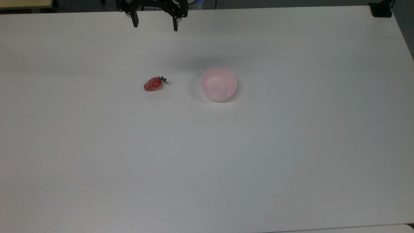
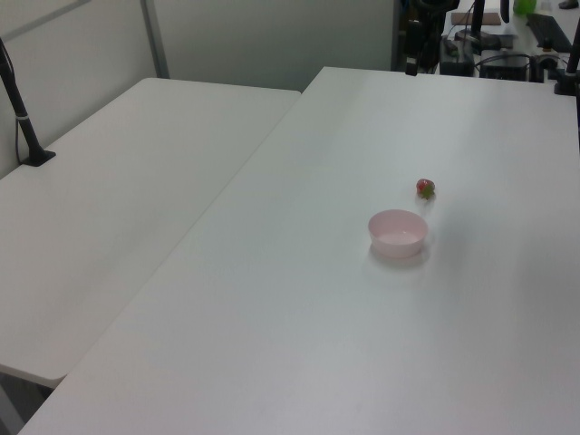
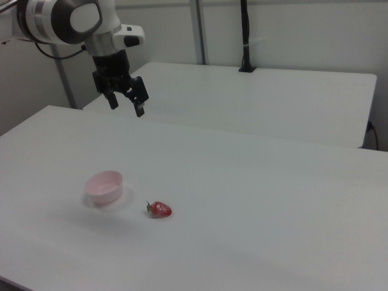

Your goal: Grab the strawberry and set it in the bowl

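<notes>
Basically nothing on the checklist is done yet from where I'm sitting. The gripper (image 1: 154,25) is hanging up at the 12 o'clock edge of the top view, high over the table (image 1: 207,155), fingers spread wide apart with nothing between them. The strawberry (image 1: 153,83) is lying on its side on the bare tabletop, stem end pointing toward the bowl (image 1: 219,84), which sits at its 3 o'clock in the top view, near but clearly apart, not touching. The bowl is upright and has nothing in it. In the right view the same pair flips: the strawberry (image 3: 160,210) is at roughly 4 o'clock of the bowl (image 3: 104,186), and the gripper (image 3: 125,103) is way up above and behind both, well off the surface. In the left view the strawberry (image 2: 425,188) sits just past the bowl (image 2: 397,233), around 1 o'clock. So what's left, as I read it, is the whole job: come down over the berry, close on it, lift, carry it across that short gap and let go over the bowl. The berry looks glossy and rounded, so I'd guess a centred pinch across its width matters.
</notes>
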You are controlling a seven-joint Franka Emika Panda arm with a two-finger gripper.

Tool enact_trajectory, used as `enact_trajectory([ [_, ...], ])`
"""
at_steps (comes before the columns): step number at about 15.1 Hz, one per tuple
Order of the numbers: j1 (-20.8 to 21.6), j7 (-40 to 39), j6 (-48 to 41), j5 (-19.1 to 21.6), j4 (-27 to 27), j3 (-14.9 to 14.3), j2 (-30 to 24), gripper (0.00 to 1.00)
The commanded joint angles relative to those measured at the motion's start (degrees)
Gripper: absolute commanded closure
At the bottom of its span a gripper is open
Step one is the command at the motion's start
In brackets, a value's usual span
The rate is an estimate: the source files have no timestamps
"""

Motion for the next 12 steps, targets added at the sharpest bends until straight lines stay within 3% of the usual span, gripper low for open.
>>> enact_trajectory([
  [1,0.6,-1.3,-1.0,0.3,-0.9,-0.7,-1.0,0.00],
  [3,0.2,-3.4,-2.3,0.3,-1.2,-0.8,-1.1,0.00],
  [7,-1.0,-17.5,-3.9,-0.3,-2.9,-1.1,-0.4,0.00],
  [10,-1.0,-13.6,-3.2,-3.3,-7.2,-1.0,-0.4,0.03],
  [12,-1.5,-2.7,-0.5,-3.7,-12.0,-0.9,-0.4,0.02],
])
